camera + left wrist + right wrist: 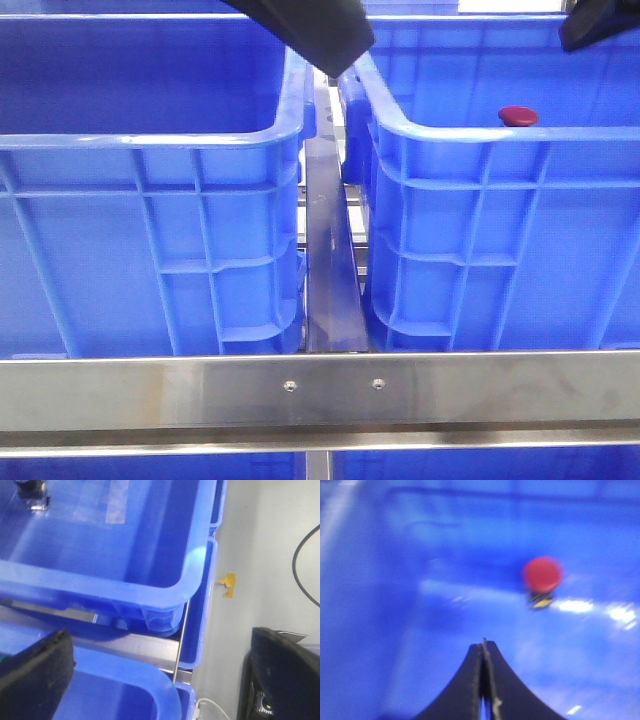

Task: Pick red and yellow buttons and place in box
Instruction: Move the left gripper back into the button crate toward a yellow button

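Two blue crates sit side by side behind a steel rail [320,390]. The red button [518,116] lies inside the right crate [480,240], near its back wall. The right hand [484,652] is pinched tight, fingers together and gripping nothing, hovering inside that crate with the button just ahead of it. The left hand [160,675] is spread wide over the left crate [150,240], holding nothing. The yellow button isn't showing.

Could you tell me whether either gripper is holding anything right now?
No: the right gripper is shut on nothing, short of the red button; the left gripper is open.
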Robot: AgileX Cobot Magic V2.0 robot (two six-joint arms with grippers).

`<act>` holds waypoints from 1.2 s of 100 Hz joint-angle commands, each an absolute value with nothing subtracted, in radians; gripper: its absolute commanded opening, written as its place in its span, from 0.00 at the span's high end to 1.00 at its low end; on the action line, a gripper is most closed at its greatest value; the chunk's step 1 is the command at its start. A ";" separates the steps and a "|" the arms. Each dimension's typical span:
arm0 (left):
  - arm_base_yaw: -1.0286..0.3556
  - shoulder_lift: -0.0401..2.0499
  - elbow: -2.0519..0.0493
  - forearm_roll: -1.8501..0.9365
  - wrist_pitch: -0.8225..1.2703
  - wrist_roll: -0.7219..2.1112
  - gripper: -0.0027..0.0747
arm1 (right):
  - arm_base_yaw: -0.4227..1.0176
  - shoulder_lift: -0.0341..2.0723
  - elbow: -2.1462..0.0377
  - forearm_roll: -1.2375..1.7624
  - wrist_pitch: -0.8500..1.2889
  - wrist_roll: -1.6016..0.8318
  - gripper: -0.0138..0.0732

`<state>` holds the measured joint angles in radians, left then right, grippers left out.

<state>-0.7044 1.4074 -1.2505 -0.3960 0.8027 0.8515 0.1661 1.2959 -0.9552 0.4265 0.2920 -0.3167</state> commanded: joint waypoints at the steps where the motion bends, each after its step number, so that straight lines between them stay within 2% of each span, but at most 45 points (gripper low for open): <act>1: -0.710 1.370 -1.283 -0.398 0.759 0.794 0.10 | 0.170 1.216 -0.973 0.504 0.324 -0.325 0.91; 14: -0.710 1.370 -1.283 -0.352 0.770 0.717 0.10 | 0.170 1.160 -0.973 0.550 0.440 -0.325 0.92; 27: -0.710 1.370 -1.283 -0.156 0.778 0.449 0.10 | 0.170 1.125 -0.973 0.550 0.521 -0.326 0.92; 47: -0.710 1.370 -1.283 0.234 0.791 -0.026 0.10 | 0.170 1.111 -0.973 0.538 0.526 -0.328 0.92; 71: -0.697 1.372 -1.283 0.542 0.872 -0.477 0.10 | 0.170 1.111 -0.973 0.539 0.515 -0.328 0.92; 81: -0.646 1.384 -1.283 0.544 0.896 -0.563 0.10 | 0.170 1.111 -0.973 0.539 0.514 -0.328 0.92; 120: -0.394 1.486 -1.287 0.321 0.835 -0.546 0.10 | 0.170 1.111 -0.973 0.539 0.506 -0.328 0.92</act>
<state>-0.4299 1.4978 -1.2524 0.3617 0.8893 -0.5521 0.1700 1.1360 -0.9464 0.5247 0.5625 -0.3167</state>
